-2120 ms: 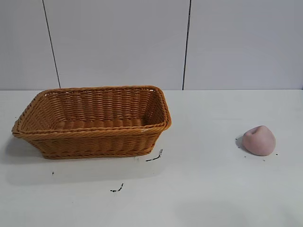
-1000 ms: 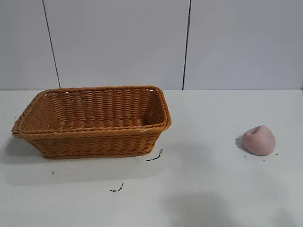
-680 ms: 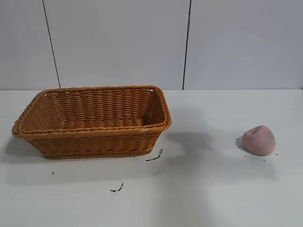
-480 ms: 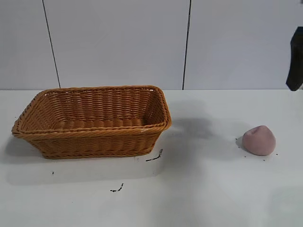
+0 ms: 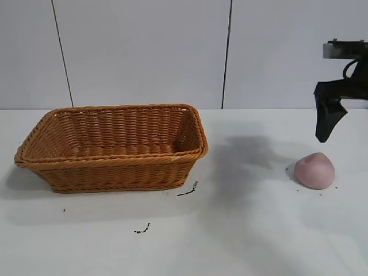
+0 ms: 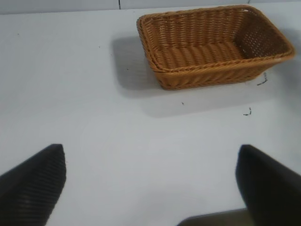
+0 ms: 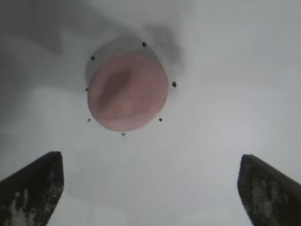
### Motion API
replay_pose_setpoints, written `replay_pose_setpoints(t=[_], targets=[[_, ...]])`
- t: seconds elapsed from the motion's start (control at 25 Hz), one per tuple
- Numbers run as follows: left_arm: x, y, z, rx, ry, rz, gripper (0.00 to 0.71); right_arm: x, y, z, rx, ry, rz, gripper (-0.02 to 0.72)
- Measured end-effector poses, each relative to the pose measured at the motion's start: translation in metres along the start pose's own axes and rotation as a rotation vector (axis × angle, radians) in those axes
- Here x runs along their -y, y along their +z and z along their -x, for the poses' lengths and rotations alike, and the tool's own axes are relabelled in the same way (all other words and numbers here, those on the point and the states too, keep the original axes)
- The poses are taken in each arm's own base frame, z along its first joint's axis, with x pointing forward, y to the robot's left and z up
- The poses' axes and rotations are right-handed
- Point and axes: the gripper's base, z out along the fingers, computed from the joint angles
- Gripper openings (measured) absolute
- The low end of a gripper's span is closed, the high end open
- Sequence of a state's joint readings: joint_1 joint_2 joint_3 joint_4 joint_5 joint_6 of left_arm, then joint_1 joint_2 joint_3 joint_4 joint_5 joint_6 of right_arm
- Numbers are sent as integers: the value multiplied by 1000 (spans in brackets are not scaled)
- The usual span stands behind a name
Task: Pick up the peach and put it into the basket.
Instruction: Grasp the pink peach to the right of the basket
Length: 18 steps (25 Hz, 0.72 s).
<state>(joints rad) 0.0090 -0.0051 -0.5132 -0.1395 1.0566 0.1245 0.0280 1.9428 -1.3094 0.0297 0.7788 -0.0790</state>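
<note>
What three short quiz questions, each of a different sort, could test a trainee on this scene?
1. True or false: the dusty-pink rounded peach lies inside the orange-brown woven wicker basket.
2. The right gripper is: A) open above the peach; B) shut on the peach; C) inside the basket.
3. Fill in: the peach rests on the white ____.

Key: 1 false; 2 A; 3 table.
</note>
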Motion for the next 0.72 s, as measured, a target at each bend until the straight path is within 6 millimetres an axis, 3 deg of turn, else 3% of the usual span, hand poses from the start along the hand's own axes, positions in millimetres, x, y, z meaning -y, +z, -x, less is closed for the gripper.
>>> replay_pose_setpoints(t=[0.24,0.6,0.72], targets=[[0,0,0,0,0,0,694,-10,2,6,47,-14,-5,697],[0,0,0,0,0,0,694,-9,49,-2,-70,-13,-15,697],[0,0,0,0,0,0,694,-9,56,-4,-89,-13,-14,675]])
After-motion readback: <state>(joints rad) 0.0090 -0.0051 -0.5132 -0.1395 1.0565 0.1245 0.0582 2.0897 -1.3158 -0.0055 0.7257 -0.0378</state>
